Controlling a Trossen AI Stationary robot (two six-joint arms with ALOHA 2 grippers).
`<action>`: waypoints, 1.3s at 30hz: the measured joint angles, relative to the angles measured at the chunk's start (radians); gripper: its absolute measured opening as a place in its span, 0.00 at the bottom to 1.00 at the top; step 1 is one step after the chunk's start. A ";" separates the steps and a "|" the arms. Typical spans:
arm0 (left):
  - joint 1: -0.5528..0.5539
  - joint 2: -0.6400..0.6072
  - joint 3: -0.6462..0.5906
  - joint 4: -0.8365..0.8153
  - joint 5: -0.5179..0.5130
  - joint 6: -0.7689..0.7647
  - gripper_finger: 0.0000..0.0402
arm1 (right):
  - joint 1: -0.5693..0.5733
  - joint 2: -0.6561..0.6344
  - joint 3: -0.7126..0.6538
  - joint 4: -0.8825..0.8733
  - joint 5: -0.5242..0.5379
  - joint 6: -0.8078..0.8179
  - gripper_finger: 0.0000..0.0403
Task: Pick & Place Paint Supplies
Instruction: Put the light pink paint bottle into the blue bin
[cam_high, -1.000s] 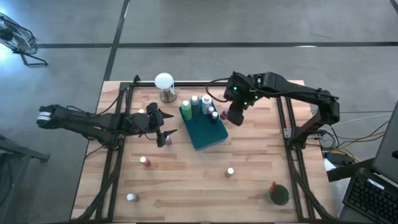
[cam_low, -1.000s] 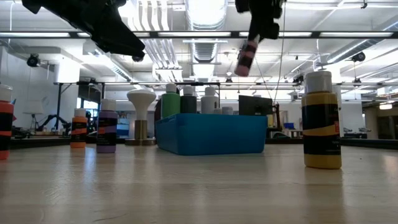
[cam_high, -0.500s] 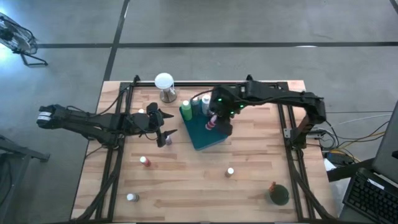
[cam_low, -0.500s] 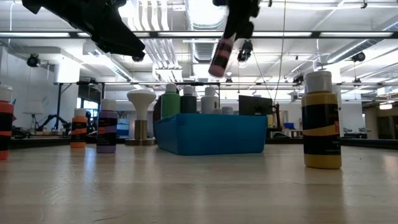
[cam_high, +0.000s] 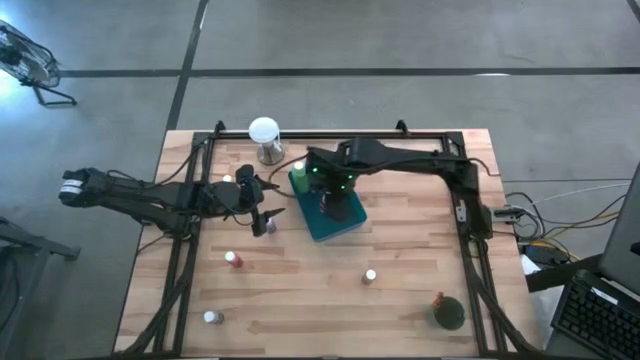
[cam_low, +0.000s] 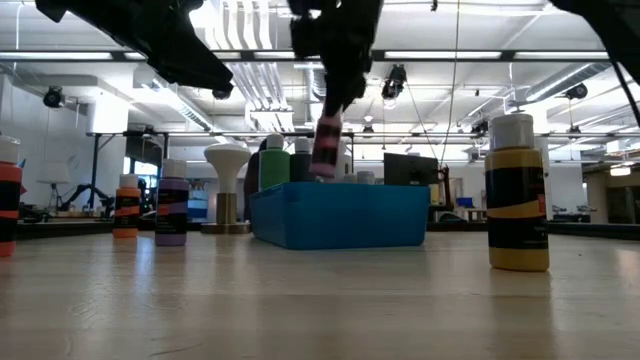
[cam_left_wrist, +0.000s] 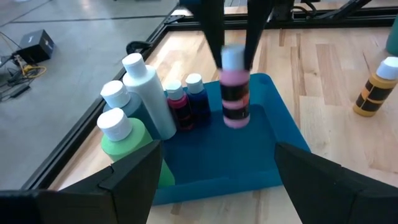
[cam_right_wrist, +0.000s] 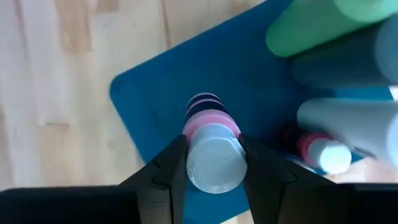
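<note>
The right gripper (cam_right_wrist: 211, 163) holds a pink paint bottle (cam_left_wrist: 234, 93) by its white cap, hanging upright over the bare floor of the teal tray (cam_left_wrist: 273, 155), just beside the small red bottle (cam_left_wrist: 179, 107) and blue bottle (cam_left_wrist: 196, 96) stood there. To place it well, it should lower straight down until the base sits flat, clear of those neighbours and the tray wall, then release. The left gripper (cam_high: 268, 217) waits near the tray, fingers spread wide and empty.

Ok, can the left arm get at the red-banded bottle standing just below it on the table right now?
Probably yes. The left gripper is open and empty, and the red-banded bottle stands alone on bare wood near it; the right gripper is busy over the tray.
</note>
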 joint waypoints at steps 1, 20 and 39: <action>0.000 0.000 0.000 0.001 0.000 0.000 0.78 | 0.000 0.018 0.010 -0.002 0.015 -0.017 0.28; 0.000 0.000 0.000 0.001 0.000 0.012 0.78 | -0.046 0.174 0.056 0.007 0.101 0.157 0.28; 0.000 0.000 0.000 0.001 0.000 0.004 0.78 | -0.116 0.174 0.034 0.051 0.096 0.337 0.28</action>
